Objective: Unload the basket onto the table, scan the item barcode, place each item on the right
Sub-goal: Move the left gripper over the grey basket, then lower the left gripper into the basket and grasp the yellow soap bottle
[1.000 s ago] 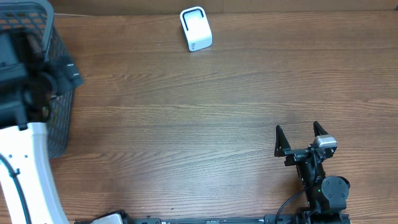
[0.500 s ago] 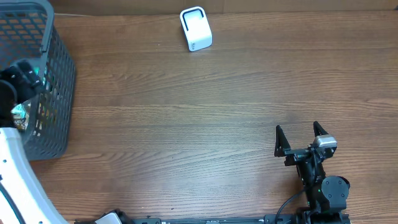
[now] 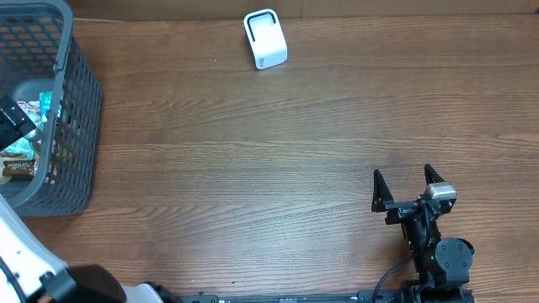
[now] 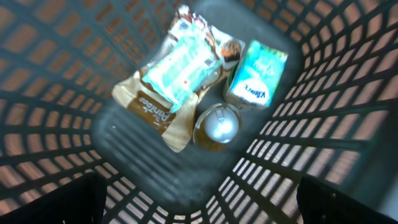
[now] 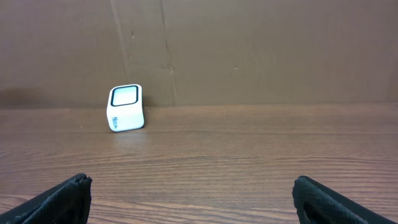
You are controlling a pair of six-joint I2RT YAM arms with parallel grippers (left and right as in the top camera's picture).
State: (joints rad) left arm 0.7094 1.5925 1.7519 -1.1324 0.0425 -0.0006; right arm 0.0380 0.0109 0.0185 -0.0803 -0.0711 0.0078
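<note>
Though both pairs of jaws wide apart and empty, packets (image 4: 180, 68) in basket (image 4: 348, 93) blurred, left pair cropped.

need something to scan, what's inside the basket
In the basket: a brown pouch partly covered by a teal wrapper, a tissue pack and a silver-topped can. No barcode shows.

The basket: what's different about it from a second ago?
The left arm that covered the basket swung away toward the table's near-left corner, so the snack packets inside show now. The left tool stayed open and took nothing. The basket, the white scanner and the right tool did not move.
</note>
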